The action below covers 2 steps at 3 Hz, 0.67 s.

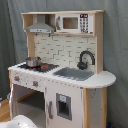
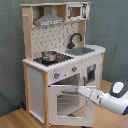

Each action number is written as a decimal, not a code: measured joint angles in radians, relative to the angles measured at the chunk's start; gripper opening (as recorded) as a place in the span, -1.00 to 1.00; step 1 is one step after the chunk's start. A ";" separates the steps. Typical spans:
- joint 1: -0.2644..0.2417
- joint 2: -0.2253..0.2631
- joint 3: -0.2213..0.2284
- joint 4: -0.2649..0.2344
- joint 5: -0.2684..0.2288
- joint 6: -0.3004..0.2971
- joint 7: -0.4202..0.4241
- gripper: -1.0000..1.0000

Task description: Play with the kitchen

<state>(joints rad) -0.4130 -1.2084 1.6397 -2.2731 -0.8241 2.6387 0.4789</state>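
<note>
The kitchen stands tall on the wooden floor, in front of a grey curtain, and it fills most of both exterior views. On top there is a small pot on the stove, a sink next to it, and a black faucet at the back of the sink. In the second exterior view the oven door hangs open and tips out toward the room. The white arm comes in from the second exterior view's right. Its gripper is right at the top edge of the door. I cannot tell if the fingers are squeezing the door, only touching it, or spread apart. The arm may be moving the door, but which way is only a guess. Things could go wrong here. If the arm pushes too hard, the door could slam, or the whole kitchen could wobble and the pot could slide off the stove. If the fingers only rest on the edge, they could slip off and the door would drop down. If the arm goes too far in, it could bump the knobs just above the door.
</note>
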 joint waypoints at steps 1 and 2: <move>-0.002 0.001 0.003 -0.034 0.006 0.019 0.101 1.00; -0.001 0.022 0.005 -0.063 0.014 0.020 0.202 1.00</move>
<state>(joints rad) -0.4145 -1.1864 1.6448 -2.3364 -0.8099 2.6588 0.6811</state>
